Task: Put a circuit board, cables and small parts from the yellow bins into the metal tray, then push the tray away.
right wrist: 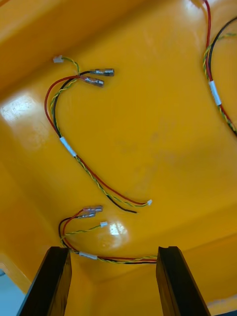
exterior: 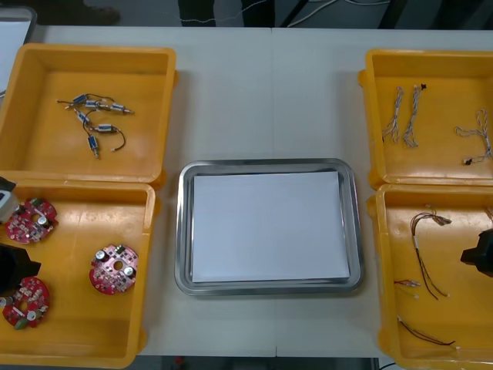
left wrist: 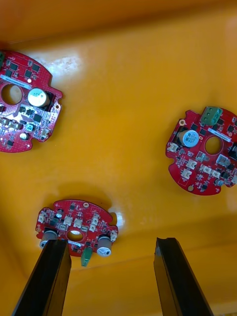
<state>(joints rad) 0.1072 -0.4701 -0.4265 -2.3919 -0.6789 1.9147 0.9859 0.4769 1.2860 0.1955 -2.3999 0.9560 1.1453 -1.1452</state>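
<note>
The tray (exterior: 182,231) is shiny silver with a plain white inside. The bins (exterior: 164,116) on both sides of the tray are yellow. Left of the tray lie red boards (exterior: 114,269) speckled white and silver. Right of it lie blue-and-white twisted wires (exterior: 410,116) and red, yellow and black wires (right wrist: 68,146).

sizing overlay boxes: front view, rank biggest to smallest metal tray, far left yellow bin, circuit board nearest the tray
1. metal tray and far left yellow bin: about alike, not ranked
2. circuit board: far smallest

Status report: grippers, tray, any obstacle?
Left gripper open above circuit boards. Right gripper open above red and yellow cables. Metal tray holds nothing. No obstacle.
</note>
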